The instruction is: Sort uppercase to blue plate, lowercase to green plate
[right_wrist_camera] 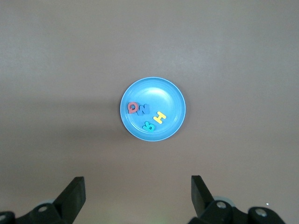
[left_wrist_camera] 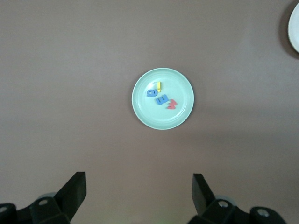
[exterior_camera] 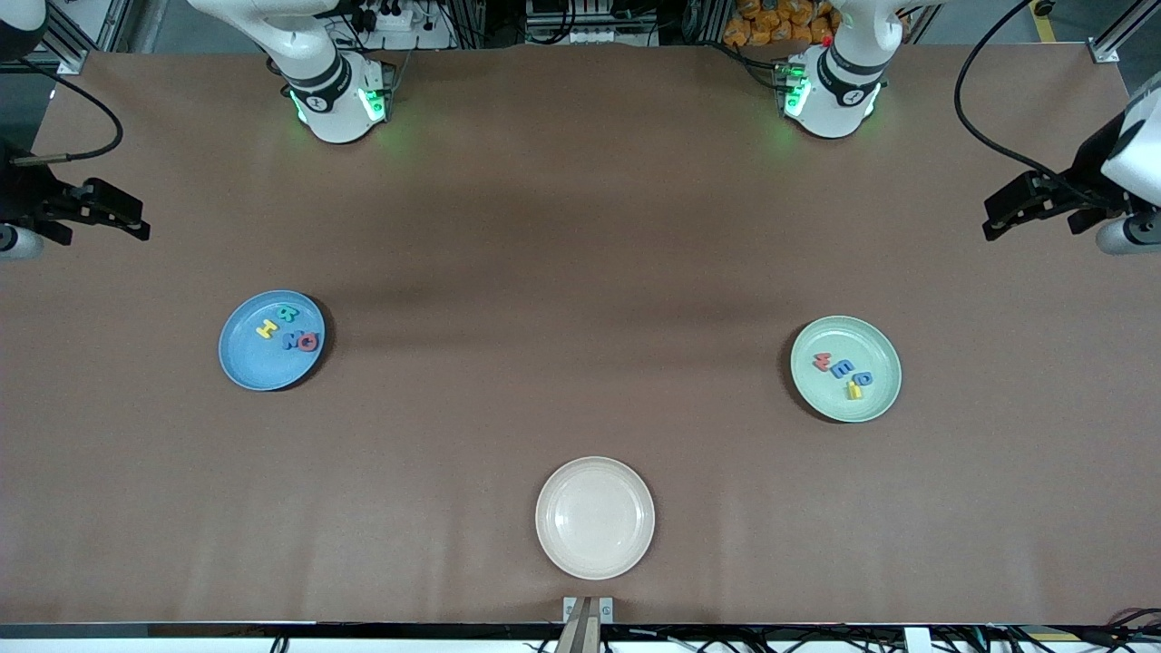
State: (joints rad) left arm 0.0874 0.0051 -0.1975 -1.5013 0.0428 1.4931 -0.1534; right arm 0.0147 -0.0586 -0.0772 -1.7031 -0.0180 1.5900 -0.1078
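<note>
Uppercase [exterior_camera: 288, 328] letters all on blue plate [exterior_camera: 243, 363], frame left; lowercase [exterior_camera: 843, 371] on green plate [exterior_camera: 875, 399], frame right. Looks sorted, so left gripper [left_wrist_camera: 139, 196] and right gripper [right_wrist_camera: 138, 196] wait high, wide open, empty.

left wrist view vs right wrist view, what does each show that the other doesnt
Only the left wrist view shows the green plate holding the lowercase letters, with the edge of the cream plate at one corner. Only the right wrist view shows the blue plate holding the uppercase letters: red Q, blue N, yellow H, teal R. Both show bare brown table around a single plate, and each shows its own open gripper, the left gripper and the right gripper, high above its plate.
</note>
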